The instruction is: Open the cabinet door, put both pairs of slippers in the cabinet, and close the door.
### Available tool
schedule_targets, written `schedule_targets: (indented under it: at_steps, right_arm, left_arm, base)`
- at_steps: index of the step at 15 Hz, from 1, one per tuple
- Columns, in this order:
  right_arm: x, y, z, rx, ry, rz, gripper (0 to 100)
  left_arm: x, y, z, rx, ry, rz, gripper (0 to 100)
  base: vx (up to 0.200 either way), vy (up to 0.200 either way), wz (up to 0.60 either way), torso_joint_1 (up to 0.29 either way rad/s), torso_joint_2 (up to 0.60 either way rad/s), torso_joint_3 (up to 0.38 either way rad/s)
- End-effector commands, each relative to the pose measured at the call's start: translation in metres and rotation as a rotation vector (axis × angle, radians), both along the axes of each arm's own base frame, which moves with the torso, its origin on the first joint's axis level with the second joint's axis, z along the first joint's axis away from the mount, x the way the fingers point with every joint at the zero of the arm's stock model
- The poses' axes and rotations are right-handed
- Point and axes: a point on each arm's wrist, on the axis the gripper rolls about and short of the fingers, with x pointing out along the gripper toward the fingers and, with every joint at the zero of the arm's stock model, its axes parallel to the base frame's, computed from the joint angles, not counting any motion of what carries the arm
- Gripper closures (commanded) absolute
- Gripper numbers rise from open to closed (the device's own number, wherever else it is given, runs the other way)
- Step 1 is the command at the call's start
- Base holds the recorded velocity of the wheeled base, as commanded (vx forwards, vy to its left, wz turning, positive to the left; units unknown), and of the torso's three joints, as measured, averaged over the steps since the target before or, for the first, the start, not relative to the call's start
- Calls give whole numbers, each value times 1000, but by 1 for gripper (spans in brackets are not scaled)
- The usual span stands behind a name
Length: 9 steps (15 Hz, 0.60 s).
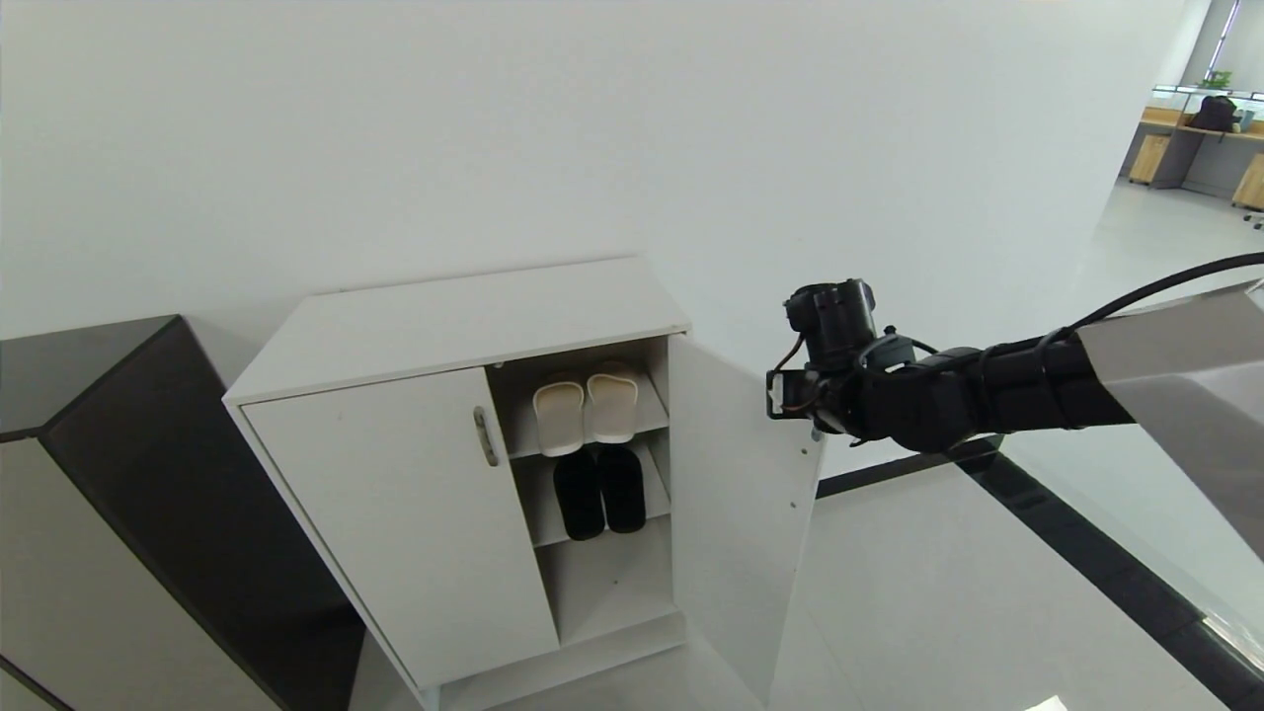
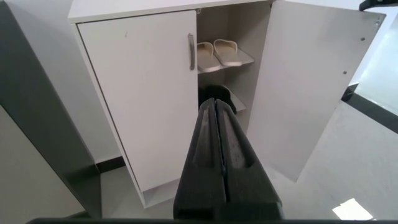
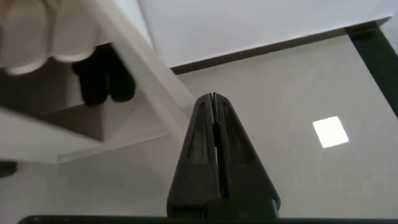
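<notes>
The open door (image 1: 741,513) stands tall, its long side up and down. It sticks out from the right front edge of the cabinet (image 1: 464,316). Both pairs are inside, lying front to back: white slippers (image 1: 586,405) on the top shelf, black slippers (image 1: 599,489) on the shelf below. The right pincer (image 3: 214,99), pressed together, is just beside the door's top outer corner. The left pincer (image 2: 216,102) is pressed together too. I think the best push is on the door's outside near its free edge, slowly, until it shuts.
</notes>
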Motion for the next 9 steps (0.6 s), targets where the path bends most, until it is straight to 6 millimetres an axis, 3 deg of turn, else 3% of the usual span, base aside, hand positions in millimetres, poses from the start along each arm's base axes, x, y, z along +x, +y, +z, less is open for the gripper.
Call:
schedule_targets:
  at_steps: [1,4,7,9]
  right_arm:
    - [-37,12,28,22,-38,65,100]
    - [-69,17,43,61,-50,171,100]
    - [-81,13,39,94,-31,261,100]
    - [-87,10,23,69,-54,300,100]
  left_arm:
    - [0,0,0,0,0,0,100]
    - [0,0,0,0,0,0,100]
    - [0,0,0,0,0,0,100]
    - [0,0,0,0,0,0,100]
  base:
    - [0,0,0,0,0,0]
    - [0,0,0,0,0,0]
    - [0,0,0,0,0,0]
    - [0,0,0,0,0,0]
